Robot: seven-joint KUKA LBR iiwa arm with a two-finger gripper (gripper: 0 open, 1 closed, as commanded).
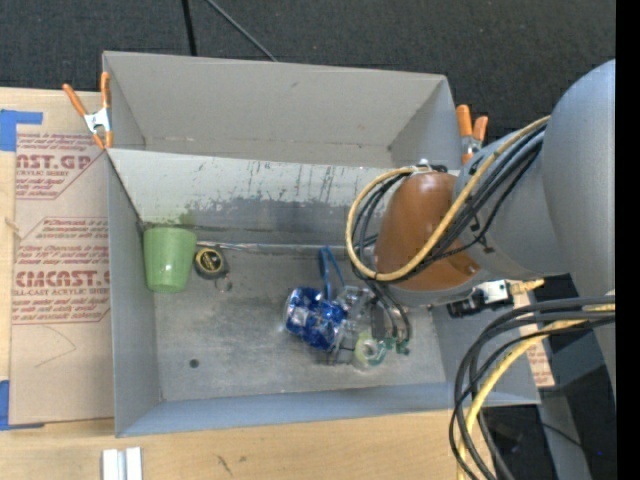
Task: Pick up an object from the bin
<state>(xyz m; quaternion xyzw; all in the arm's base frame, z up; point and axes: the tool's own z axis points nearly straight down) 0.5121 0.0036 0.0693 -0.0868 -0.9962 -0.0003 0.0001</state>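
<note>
A crumpled blue and white wrapper-like thing (pixel 314 318) lies on the bin floor right of the middle. My gripper (pixel 362 336) is low in the bin, right against that blue thing's right side, with a small whitish-green piece (pixel 374 352) at its lower end. I cannot tell whether the blue thing is held or just touched. A thin blue stick-like thing (pixel 328 265) stands slanted just above the blue thing.
A light green cup (pixel 168 257) lies on its side against the bin's left wall. A small black and yellow tape measure sits just right of it. The arm's orange cover and cables hang over the bin's right side.
</note>
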